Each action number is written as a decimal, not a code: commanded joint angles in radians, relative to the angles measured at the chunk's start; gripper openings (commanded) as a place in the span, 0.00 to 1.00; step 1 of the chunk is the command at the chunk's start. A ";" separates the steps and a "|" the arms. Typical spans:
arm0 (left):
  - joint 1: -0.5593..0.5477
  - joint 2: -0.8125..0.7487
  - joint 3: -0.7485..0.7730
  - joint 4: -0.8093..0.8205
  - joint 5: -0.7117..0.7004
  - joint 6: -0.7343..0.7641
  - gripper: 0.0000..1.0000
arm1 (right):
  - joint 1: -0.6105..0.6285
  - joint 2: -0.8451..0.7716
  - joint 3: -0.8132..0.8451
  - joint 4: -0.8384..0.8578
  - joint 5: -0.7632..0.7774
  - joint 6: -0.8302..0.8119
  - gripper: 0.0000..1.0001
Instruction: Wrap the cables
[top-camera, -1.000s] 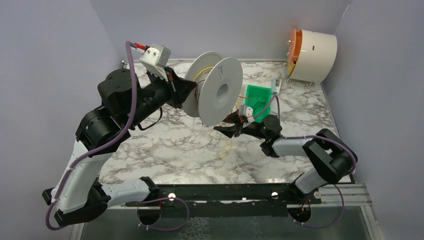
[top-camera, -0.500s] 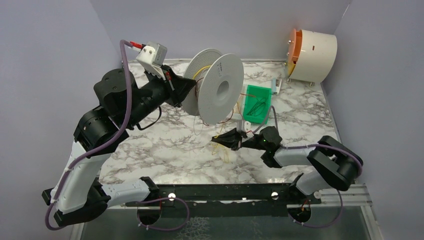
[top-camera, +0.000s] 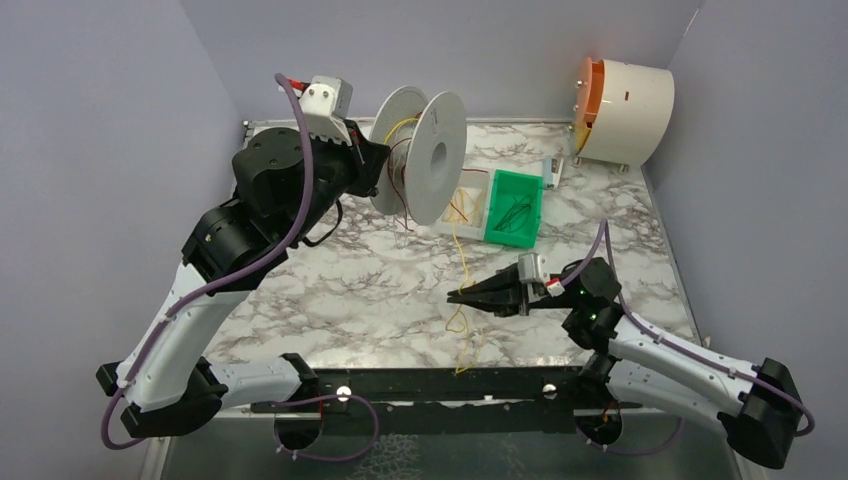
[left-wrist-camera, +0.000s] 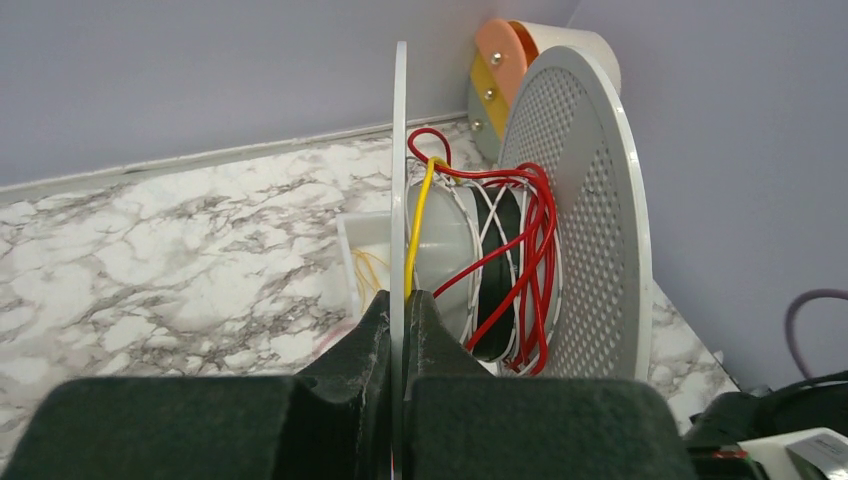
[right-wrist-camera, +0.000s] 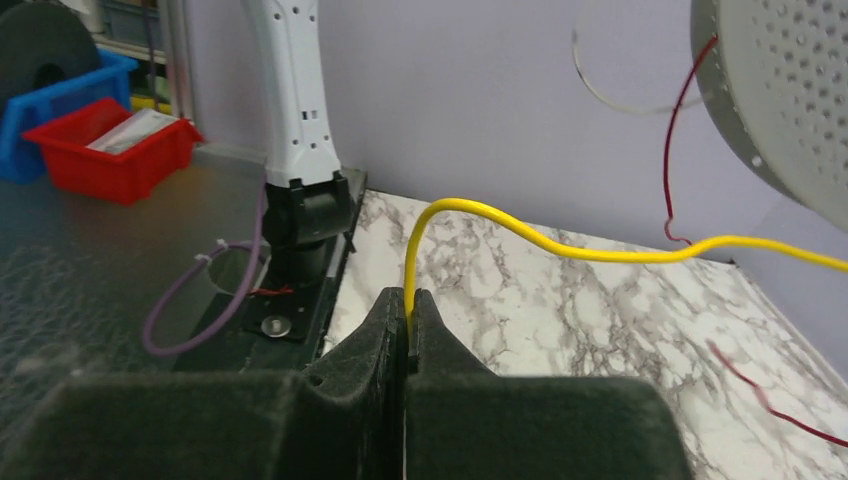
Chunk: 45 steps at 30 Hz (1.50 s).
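Observation:
A white spool (top-camera: 425, 155) with perforated flanges hangs in the air at the back left. My left gripper (top-camera: 375, 165) is shut on its near flange (left-wrist-camera: 400, 150), one finger on each side. Red wires (left-wrist-camera: 530, 230), a black wire (left-wrist-camera: 497, 270) and a yellow cable (left-wrist-camera: 420, 220) are wound on the core. The yellow cable (top-camera: 461, 250) runs from the spool down to my right gripper (top-camera: 455, 297), which is shut on it (right-wrist-camera: 408, 300) high above the table. The cable's tail loops down to the front rail. A thin red wire (top-camera: 405, 205) dangles under the spool.
A green bin (top-camera: 515, 205) with dark wires and a white tray (top-camera: 465, 205) with yellow wires stand behind the right gripper. A white and orange drum (top-camera: 625, 110) sits at the back right. A black rail (top-camera: 440, 385) runs along the near edge.
My right gripper has pulled back toward the near edge and to the right, drawing the yellow cable out longer. My left arm has moved the spool back and turned it more edge-on.

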 joint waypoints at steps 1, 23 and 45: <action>0.002 0.002 -0.014 0.166 -0.116 -0.013 0.00 | 0.006 -0.036 0.127 -0.304 -0.114 0.107 0.01; 0.001 0.091 -0.055 0.309 -0.215 -0.063 0.00 | 0.173 0.132 0.338 -0.660 0.153 0.128 0.01; -0.040 -0.055 -0.514 0.358 -0.352 0.036 0.00 | 0.307 0.337 0.997 -1.332 0.516 0.149 0.01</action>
